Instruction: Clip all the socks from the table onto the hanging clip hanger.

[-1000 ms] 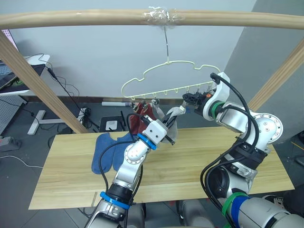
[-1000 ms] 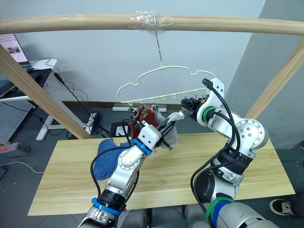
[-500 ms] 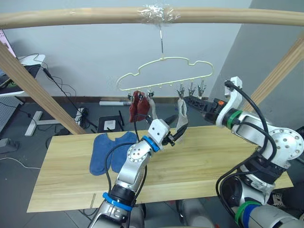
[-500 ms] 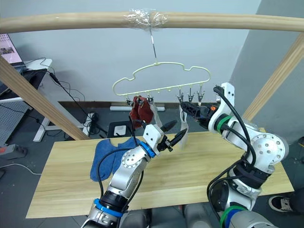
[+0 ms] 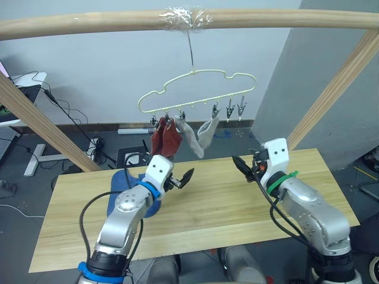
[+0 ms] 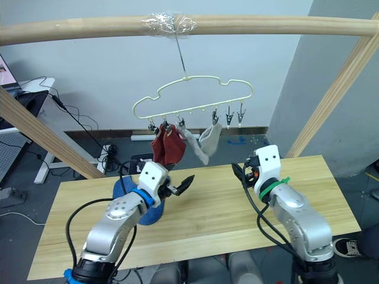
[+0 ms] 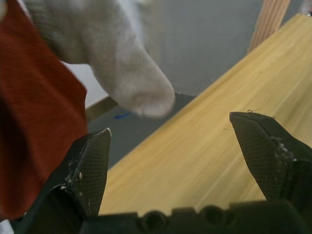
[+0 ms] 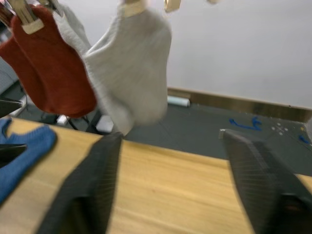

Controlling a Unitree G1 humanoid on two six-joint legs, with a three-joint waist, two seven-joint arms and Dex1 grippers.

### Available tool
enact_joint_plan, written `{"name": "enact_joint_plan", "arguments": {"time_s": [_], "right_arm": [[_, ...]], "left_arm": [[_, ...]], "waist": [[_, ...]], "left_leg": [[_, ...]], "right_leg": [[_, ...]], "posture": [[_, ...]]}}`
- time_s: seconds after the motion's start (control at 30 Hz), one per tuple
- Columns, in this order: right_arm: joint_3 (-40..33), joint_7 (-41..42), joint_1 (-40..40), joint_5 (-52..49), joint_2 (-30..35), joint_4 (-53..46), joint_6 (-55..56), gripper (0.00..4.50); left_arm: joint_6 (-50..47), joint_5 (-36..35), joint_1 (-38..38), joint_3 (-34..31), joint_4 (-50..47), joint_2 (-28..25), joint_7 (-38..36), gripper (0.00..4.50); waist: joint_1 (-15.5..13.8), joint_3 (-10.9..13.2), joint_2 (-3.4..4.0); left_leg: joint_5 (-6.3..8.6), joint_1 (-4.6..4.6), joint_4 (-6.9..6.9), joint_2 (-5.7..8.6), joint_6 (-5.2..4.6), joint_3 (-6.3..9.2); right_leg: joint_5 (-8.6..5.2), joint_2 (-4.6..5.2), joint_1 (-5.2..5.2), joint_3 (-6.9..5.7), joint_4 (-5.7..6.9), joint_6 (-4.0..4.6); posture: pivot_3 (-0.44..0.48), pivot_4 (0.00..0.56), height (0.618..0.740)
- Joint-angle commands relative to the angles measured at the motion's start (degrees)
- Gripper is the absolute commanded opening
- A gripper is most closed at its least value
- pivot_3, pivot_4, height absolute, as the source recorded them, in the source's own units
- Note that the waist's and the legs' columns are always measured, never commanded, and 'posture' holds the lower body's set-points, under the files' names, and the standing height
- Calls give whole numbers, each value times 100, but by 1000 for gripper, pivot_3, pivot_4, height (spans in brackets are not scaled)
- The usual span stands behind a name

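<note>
**Ana:** Left gripper (image 5: pixel 179 178) sits low over the table (image 5: pixel 225 207), fingers spread apart and holding nothing; right gripper (image 5: pixel 244 165) is the same, splayed wide and empty, poised above the far half of the wood.

**Ben:** So both are free; what is nearest to pick?

**Ana:** Blue socks (image 6: pixel 133 207) lie flat on the table just under and behind the left forearm, partly hidden by it; I judge those are next, since they are all I can see left on the wood.

**Ben:** And farther back?

**Ana:** Clip hanger (image 5: pixel 195 89) hangs from the wooden pole (image 5: pixel 89 22); two rust-red socks (image 5: pixel 164 139) are clipped side by side at its left end, two light grey socks (image 5: pixel 198 135) beside them toward the middle; two bare clips (image 5: pixel 235 109) remain at the right end.

**Ben:** How would you do the pickup well?

**Ana:** I would pinch one blue sock by its cuff only, so the pair separates and the opening edge is free for a clip; lift it clear before swinging right, keeping away from the hanging grey toes; the hanger hangs freely and will likely sway if bumped, so let the right gripper work the clip while the left feeds in the cuff.
</note>
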State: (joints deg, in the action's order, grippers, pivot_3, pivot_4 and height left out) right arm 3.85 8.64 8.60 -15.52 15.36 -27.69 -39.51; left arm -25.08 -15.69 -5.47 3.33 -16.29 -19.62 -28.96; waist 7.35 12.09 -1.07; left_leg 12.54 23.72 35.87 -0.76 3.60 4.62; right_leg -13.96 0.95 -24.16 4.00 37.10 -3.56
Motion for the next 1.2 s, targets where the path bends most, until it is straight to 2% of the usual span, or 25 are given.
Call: {"name": "enact_joint_plan", "arguments": {"time_s": [0.03,0.17,0.27,0.33,0.6,0.9,1.2], "right_arm": [[108,-187,200,645,-10,161,929,2889],[9,-259,428,729,-350,447,1430,2889],[16,-238,552,802,-502,645,1590,2290],[43,-303,649,927,-569,792,1650,1633],[24,-377,911,1158,-752,1184,1834,1633],[-142,-531,1627,1284,-954,2014,2108,1633],[-291,-551,2188,1208,-1079,2727,2430,1633]], "left_arm": [[37,-730,53,-496,-655,-127,-419,4340],[14,-1049,138,-768,-1011,-166,-439,4340],[147,-995,140,-771,-1120,-194,-421,4340],[171,-976,122,-759,-1140,-151,-349,4340],[270,-927,129,-657,-1132,-72,-224,4340],[85,-1453,-170,-799,-1198,40,-116,4340],[40,-1480,-241,-784,-1231,-3,-43,4340]], "waist": [[-60,1,-1],[-162,0,-1],[-247,0,-1],[-264,0,-1],[-304,-1,-2],[-312,-1,-2],[-313,-1,-2]], "left_leg": [[0,0,1,0,0,0],[0,-2,0,-2,0,2],[0,-1,2,0,0,0],[0,0,3,1,0,0],[0,-1,7,1,1,1],[-1,-4,15,1,1,1],[-1,-6,15,1,1,1]], "right_leg": [[0,0,0,0,0,0],[0,-1,0,-2,3,1],[1,1,2,1,0,1],[1,2,2,1,1,1],[16,2,3,0,6,25],[21,2,4,-1,17,30],[22,2,5,-1,22,32]], "posture": [[-53,170,740],[-46,169,740],[-35,164,740],[-35,164,740],[-21,158,740],[-20,163,740],[-8,168,740]]}}
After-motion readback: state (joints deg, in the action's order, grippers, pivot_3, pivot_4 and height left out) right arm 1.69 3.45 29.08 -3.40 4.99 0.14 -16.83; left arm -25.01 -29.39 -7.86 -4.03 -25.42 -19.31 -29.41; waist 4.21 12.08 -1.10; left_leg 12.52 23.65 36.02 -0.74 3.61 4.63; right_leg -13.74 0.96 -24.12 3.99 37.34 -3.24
